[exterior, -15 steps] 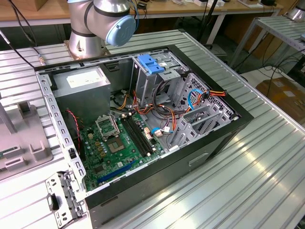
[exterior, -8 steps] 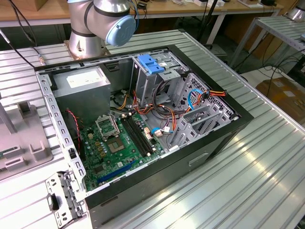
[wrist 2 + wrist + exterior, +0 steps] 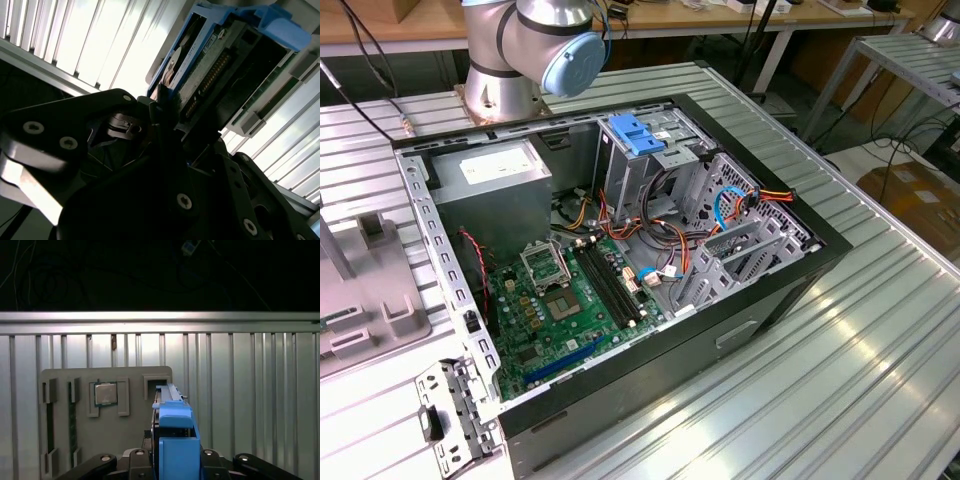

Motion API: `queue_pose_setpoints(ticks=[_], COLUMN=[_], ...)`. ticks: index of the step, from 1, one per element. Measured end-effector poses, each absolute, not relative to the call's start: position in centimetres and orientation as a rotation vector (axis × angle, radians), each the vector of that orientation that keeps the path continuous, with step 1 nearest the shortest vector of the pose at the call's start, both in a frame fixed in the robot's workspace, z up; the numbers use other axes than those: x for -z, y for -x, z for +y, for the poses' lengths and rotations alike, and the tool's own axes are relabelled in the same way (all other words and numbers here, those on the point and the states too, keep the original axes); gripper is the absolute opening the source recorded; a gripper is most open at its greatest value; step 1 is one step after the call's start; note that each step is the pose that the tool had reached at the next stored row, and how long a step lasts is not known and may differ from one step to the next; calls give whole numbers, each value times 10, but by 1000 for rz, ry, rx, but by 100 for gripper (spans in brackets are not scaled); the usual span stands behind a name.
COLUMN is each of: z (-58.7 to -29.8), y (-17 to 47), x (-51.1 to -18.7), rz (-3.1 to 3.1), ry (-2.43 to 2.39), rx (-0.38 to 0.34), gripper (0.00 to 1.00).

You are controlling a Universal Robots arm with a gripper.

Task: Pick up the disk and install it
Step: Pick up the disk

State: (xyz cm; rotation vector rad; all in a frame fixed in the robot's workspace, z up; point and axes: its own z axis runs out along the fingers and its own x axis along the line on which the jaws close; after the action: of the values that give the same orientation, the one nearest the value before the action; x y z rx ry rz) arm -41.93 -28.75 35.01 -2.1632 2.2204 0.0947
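In the exterior view, the open computer case (image 3: 620, 260) was laid flat on the counter (image 3: 840, 380), which exposed its bays. In the first wrist view, the disk (image 3: 174, 425) was clamped edge-on in the closed pincer (image 3: 173, 460), presumably for slot alignment. A grey fixture (image 3: 70, 415) lay beyond the pincer. In the second wrist view, the grip contact was masked by the pincer body, and the disk's label face was hidden.

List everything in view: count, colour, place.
table: one, silver, ribbed, under everything
case: one, black, open, on the table
motherboard: one, green, in the case
power supply: one, grey, in the case
bracket: one, blue, in the case
tray: one, grey, on the table
chip: one, silver, in the tray
disk: one, dark underside, blue rails, in the gripper
arm: one, grey with blue cap, behind the case in the exterior view
gripper: one, black, shut on the disk
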Motion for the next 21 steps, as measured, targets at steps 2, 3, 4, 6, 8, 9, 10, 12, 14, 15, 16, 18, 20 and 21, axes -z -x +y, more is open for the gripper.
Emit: queue_pose_setpoints(ticks=[2, 3, 4, 6, 8, 9, 10, 12, 14, 15, 16, 18, 20, 21], z=[-288, -288, -288, -288, -288, -288, -288, -288, -288, -288, -288, -288, -288, -288], y=[419, 419, 419, 419, 419, 419, 419, 419, 419, 419, 419, 419, 419, 419], x=[-351, -352, -352, -353, -353, -354, -354, -355, -356, -358, -359, -361, -361, -362], rz=[2220, 2220, 2220, 2220, 2220, 2220, 2220, 2220, 2221, 2220, 2221, 2220, 2220, 2220], ry=[2163, 2163, 2163, 2163, 2163, 2163, 2163, 2163, 2163, 2163, 2163, 2163, 2163, 2163], rx=[-95, -95, -95, -95, -95, -95, -95, -95, -95, -95, -95, -95, -95, -95], gripper=[36, 36, 36, 36, 36, 36, 36, 36, 36, 36, 36, 36, 36, 36])
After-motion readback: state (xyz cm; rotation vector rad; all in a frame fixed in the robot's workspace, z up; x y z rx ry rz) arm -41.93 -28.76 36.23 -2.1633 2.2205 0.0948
